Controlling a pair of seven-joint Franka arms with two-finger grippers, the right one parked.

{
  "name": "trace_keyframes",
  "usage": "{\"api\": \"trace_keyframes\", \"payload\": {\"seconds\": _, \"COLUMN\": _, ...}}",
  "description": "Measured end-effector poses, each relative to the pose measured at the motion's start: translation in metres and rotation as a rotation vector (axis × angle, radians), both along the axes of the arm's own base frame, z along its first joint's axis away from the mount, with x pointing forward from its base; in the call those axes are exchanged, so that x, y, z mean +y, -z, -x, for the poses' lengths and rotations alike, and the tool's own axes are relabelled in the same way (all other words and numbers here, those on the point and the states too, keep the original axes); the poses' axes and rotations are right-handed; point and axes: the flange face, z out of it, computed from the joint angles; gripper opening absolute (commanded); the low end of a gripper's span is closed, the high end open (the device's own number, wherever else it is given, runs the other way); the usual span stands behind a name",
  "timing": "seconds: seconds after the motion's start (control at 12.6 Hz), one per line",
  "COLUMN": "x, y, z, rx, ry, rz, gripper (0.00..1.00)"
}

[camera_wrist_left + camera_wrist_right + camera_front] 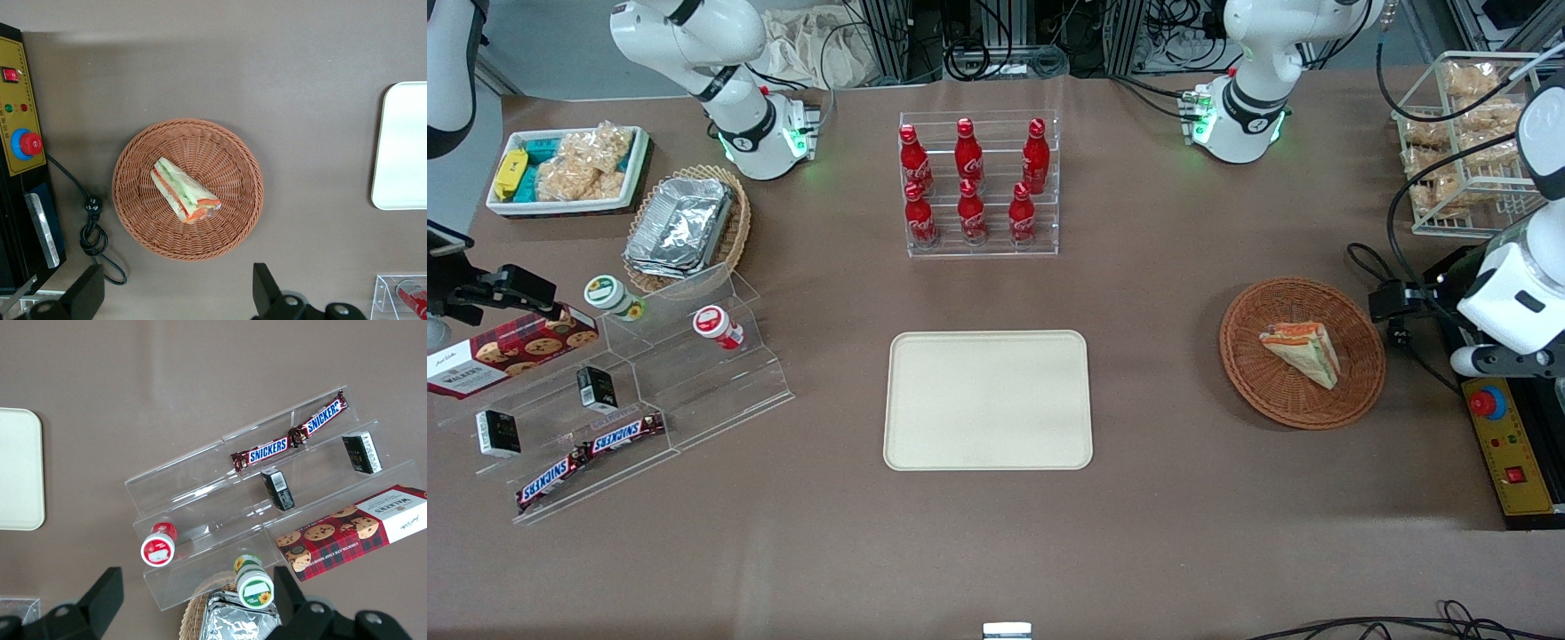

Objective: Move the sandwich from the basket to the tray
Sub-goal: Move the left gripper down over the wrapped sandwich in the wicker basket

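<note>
On the reddish-brown wicker basket (189, 189), toward the working arm's end of the table, lies the sandwich (184, 191): a clear-wrapped triangular wedge of pale bread, on its side, showing red, orange and green filling along its cut edge. High above the basket hangs the left gripper (177, 303), its two dark fingers (85, 293) spread wide and holding nothing. Well apart sits the bare cream-beige tray (987, 399), near the table's middle.

"SNICKERS" stands on two chocolate bars (289, 435), "WALKERS" on the red cookie box (352, 532).
</note>
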Motion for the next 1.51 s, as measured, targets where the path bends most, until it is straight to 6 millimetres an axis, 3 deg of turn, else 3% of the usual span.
{"api": "trace_keyframes", "payload": {"seconds": 0.32, "x": 0.009, "y": 0.005, "z": -0.002, "rx": 0.008, "ry": -0.013, "rz": -0.07, "gripper": 1.0}}
{"api": "trace_keyframes", "payload": {"seconds": 0.56, "x": 0.015, "y": 0.022, "z": -0.005, "rx": 0.025, "ry": -0.199, "rz": -0.096, "gripper": 1.0}}
{"api": "trace_keyframes", "payload": {"seconds": 0.72, "x": 0.037, "y": 0.054, "z": -0.009, "rx": 0.005, "ry": -0.415, "rz": -0.105, "gripper": 1.0}}
{"api": "trace_keyframes", "payload": {"seconds": 0.88, "x": 0.06, "y": 0.102, "z": -0.005, "rx": -0.001, "ry": -0.66, "rz": -0.115, "gripper": 1.0}}
{"api": "trace_keyframes", "payload": {"seconds": 1.19, "x": 0.056, "y": 0.179, "z": 0.013, "rx": 0.004, "ry": -0.899, "rz": -0.125, "gripper": 1.0}}
{"api": "trace_keyframes", "payload": {"seconds": 1.51, "x": 0.05, "y": 0.234, "z": 0.034, "rx": -0.023, "ry": -0.996, "rz": -0.104, "gripper": 1.0}}
